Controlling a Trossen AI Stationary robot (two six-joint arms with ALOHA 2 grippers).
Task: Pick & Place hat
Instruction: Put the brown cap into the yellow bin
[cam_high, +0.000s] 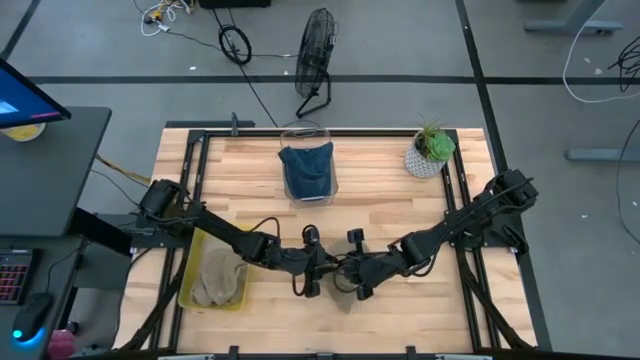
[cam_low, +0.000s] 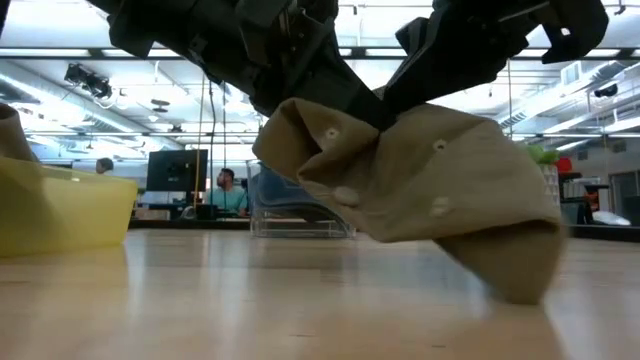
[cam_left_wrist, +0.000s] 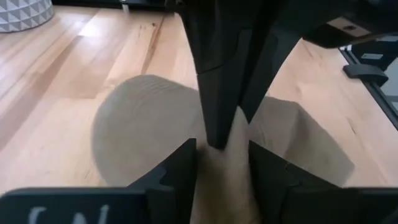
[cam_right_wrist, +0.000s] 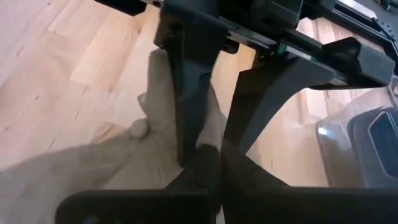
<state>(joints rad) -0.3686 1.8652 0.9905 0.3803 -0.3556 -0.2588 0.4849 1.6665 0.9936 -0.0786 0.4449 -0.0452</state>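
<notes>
A tan hat (cam_low: 430, 180) hangs bunched between my two grippers over the table's near middle; in the high view a bit of the hat (cam_high: 345, 297) shows beneath them. My left gripper (cam_high: 318, 272) reaches in from the left and my right gripper (cam_high: 354, 276) from the right, fingertips almost meeting. The right is shut on the hat; the left is still closing on it. In the left wrist view the hat's crown (cam_left_wrist: 143, 124) spreads beyond my fingers. Its lowest fold (cam_low: 520, 285) droops toward the table; whether it touches cannot be told. My left gripper is closing on a bunched fold of the hat (cam_left_wrist: 221, 180) between its two fingers (cam_left_wrist: 183, 171), slanting down from the table's left. The cloth hangs below the fingers. My right gripper pinches the hat's cloth (cam_right_wrist: 158, 143) right beside the left gripper's fingers, slanting down from the right. Its own fingertips (cam_right_wrist: 208, 168) hide the exact spot; the hat hangs below.
A yellow bin (cam_high: 190, 285) at the near left holds another tan hat (cam_high: 218, 278). A clear container (cam_high: 325, 135) with a blue hat (cam_high: 306, 168) stands at the far middle, and a potted plant (cam_high: 431, 150) at the far right. People sit at desks in the room behind.
</notes>
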